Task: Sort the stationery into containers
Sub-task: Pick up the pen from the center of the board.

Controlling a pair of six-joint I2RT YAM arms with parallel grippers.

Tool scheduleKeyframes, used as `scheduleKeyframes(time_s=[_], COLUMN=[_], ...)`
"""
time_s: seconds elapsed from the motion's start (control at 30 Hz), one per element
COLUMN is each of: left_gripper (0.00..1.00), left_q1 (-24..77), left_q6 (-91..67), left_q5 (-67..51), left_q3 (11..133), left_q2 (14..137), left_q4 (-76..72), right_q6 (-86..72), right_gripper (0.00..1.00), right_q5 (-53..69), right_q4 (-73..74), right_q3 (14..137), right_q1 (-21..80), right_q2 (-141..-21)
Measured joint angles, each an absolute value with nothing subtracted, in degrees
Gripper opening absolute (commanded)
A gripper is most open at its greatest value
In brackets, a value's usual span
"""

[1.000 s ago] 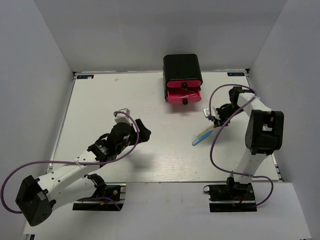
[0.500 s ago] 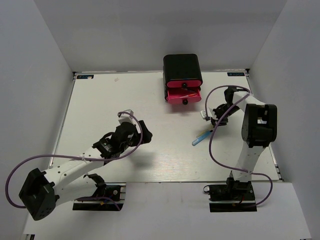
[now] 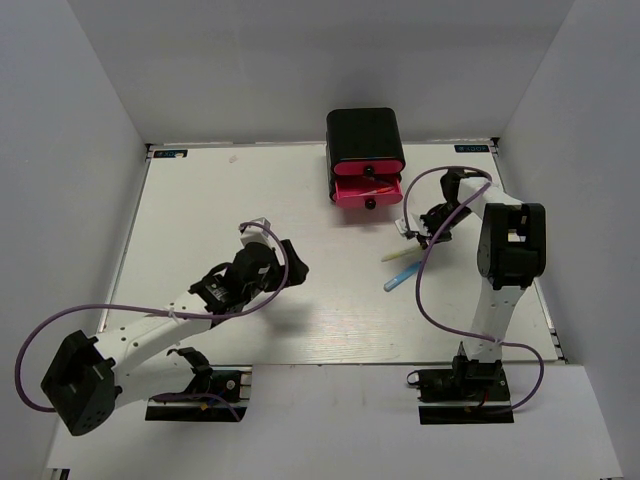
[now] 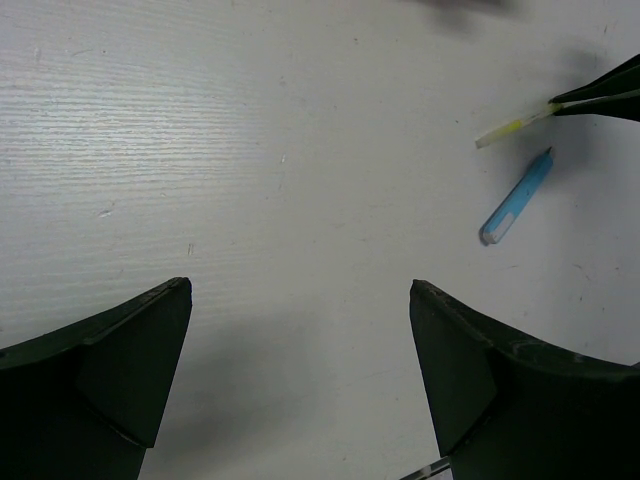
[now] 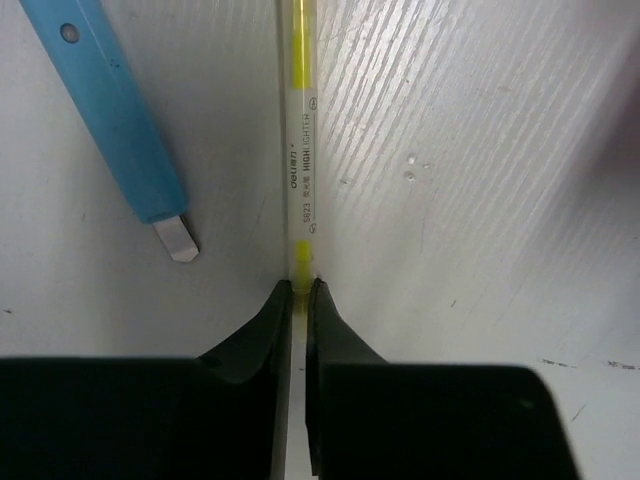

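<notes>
Right gripper (image 5: 300, 287) clamps the yellow pen (image 5: 298, 150) beside the blue utility knife, left gripper (image 4: 300, 290) hangs open; next, the pen probably needs carrying to the pink drawers (image 3: 367, 190) at 11 o'clock.

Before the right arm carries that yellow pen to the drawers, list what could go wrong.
1. The right tool pinches the thin white-and-yellow highlighter pen only at its end; it may pivot or slip.
2. The light-blue plastic utility knife lies close beside it and could be swept.
3. The free end might catch the front of the open pink drawer.
</notes>
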State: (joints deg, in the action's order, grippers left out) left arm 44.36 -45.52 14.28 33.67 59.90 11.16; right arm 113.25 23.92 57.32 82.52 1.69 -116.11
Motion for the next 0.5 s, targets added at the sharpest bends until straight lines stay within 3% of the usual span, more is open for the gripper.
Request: scheduleKeyframes(time_s=[0.27, 0.5], left_gripper=[1.00, 1.00], left_q1=[44.4, 44.4], left_q6=[-45.5, -45.5], left_q5=[13.4, 12.1], left_q3=[33.7, 33.7], left_q2=[61.2, 62.2], left_q4=[9.5, 7.3], right_q6=[113.1, 106.7], right_gripper=[0.00, 0.00], right_q5=[29.5, 40.4], right_q4=[58.6, 59.2], right_q3=[82.4, 81.9], right_q1=[1.8, 3.0], right_q2=[-115.3, -102.4])
